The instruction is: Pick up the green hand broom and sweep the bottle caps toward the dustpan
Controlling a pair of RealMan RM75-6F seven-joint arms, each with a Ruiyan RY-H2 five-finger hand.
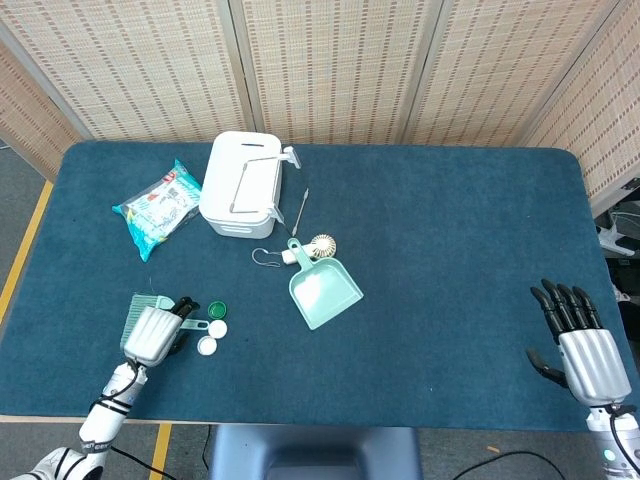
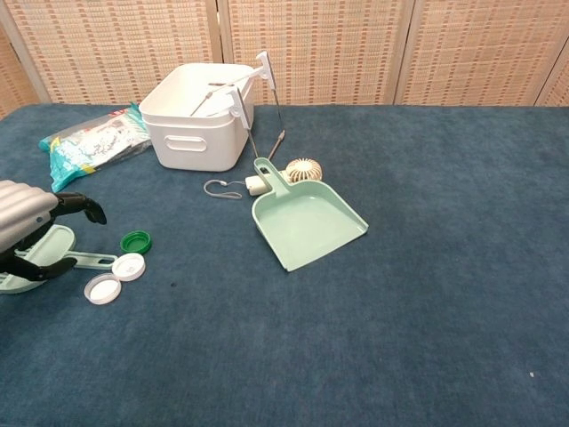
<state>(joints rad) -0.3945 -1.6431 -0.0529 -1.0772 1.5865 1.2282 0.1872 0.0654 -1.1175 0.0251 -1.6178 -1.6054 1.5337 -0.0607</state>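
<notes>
Left hand (image 1: 152, 335) over green hand broom (image 2: 43, 255), fingers apart, not yet gripping; handle points toward bottle caps (image 1: 212, 328); right hand (image 1: 583, 350) spread, far.

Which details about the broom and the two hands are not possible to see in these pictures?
- Green hand broom: head view, the left hand covers most of it; whether it is gripped cannot be told.
- Chest view: the left edge cuts off the broom's bristles.
- Right hand: only the head view shows it.
- Snack bag: print too small to read.
</notes>
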